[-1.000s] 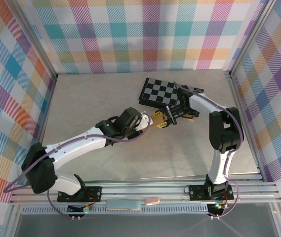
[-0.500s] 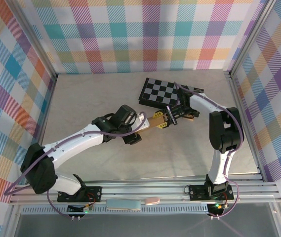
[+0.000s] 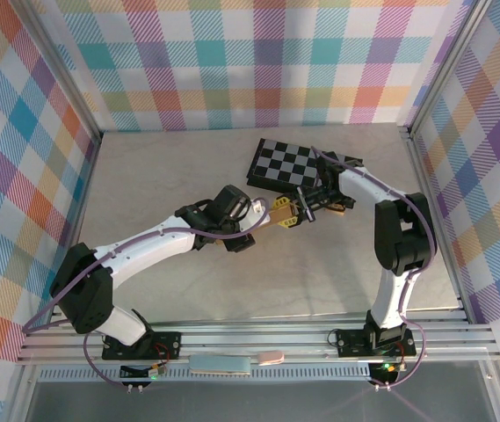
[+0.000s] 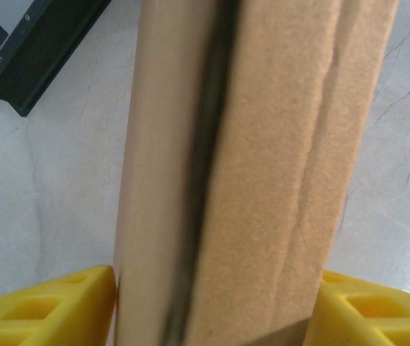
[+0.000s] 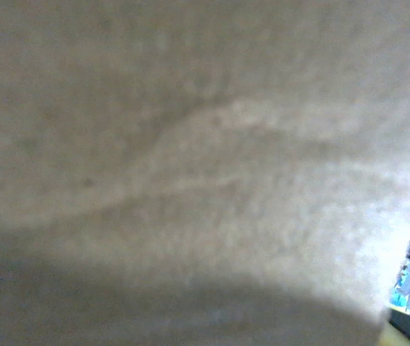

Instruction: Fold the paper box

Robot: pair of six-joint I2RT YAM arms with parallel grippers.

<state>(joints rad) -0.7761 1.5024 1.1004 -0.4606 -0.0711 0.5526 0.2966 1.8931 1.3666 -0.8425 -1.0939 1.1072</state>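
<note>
The paper box (image 4: 262, 158) is a slim brown cardboard box standing on edge between my left gripper's yellow fingers (image 4: 53, 310). Both fingers are closing on its sides, but my left gripper (image 4: 215, 306) is not yet shut on it. From above, the box (image 3: 277, 209) lies mid-table between the two grippers, my left gripper (image 3: 242, 228) on its left end. My right gripper (image 3: 303, 206) reaches in from the right, against the box. Blurred cardboard (image 5: 190, 144) sits right up against the right wrist camera and hides that gripper's jaws.
A black-and-grey checkered board (image 3: 289, 163) lies flat just behind the box, and its corner (image 4: 17, 43) also shows in the left wrist view. Checked walls and metal rails enclose the pale table (image 3: 170, 167). There is free room to the left and in front.
My left wrist moved slightly down. The box and my right arm have barely moved.
</note>
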